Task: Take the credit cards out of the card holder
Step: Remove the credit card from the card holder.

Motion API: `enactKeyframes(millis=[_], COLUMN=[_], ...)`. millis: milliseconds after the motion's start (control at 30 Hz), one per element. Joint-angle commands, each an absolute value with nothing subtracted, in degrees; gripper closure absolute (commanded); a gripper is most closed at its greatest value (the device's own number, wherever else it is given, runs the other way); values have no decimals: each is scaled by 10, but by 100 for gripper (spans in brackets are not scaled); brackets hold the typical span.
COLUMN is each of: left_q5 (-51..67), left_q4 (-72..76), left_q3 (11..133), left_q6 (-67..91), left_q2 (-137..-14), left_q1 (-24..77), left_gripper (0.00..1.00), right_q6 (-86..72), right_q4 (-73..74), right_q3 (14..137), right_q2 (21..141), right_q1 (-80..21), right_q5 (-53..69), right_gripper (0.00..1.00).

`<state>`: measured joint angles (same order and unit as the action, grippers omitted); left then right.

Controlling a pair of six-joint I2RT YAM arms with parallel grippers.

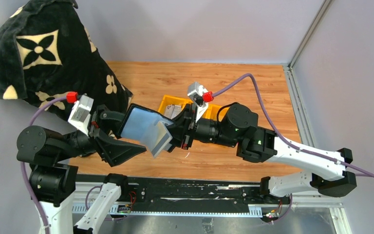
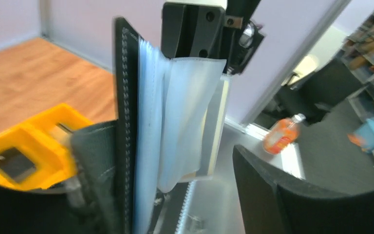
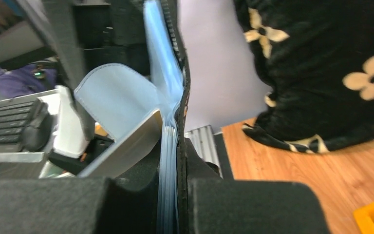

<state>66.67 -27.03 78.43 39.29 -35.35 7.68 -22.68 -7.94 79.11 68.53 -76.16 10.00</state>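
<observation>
From above, the card holder (image 1: 135, 118) hangs open in mid-air between the arms, a silvery credit card (image 1: 163, 141) poking from its floppy sleeves (image 1: 150, 132). Left wrist: the left gripper (image 2: 165, 185) stands spread beside the holder. Right wrist: the right gripper (image 3: 173, 191) pinches cover and sleeves together — the card looks stiff and slick, best nipped by its bare edge.

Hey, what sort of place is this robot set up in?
Probably a robotics lab or office workroom: a wooden tabletop boxed in by plain grey walls, with a keyboard and stocked shelves just beyond.
</observation>
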Motion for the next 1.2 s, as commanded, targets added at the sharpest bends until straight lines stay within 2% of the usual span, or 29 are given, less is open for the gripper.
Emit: enactKeyframes(millis=[0,100,367,633,800,900,1167], left_q5=[602,547,432,421,476,458,467], left_q4=[-417,-461,-463,-461,-461,-461,-460], left_q3=[857,873,782,769,751,740,732], left_q6=[220,118,-41,-52,-38,-48,-21], left_q2=[-361,-350,-261,-234,-216,-209,-211], left_q1=[76,76,76,76,76,76,69], left_gripper=[27,22,17,20,20,22,20], right_q6=[-143,-112,13,64,70,73,104], right_q4=[57,125,234,226,230,229,234], right_q3=[862,922,1074,1092,1092,1091,1129], right_q2=[695,732,843,863,864,863,902], right_q1=[-799,-829,-920,-936,-937,-939,-957], right_q5=[-58,-133,-351,-388,-404,-405,-474], right_gripper=[100,100,100,100,100,100,100])
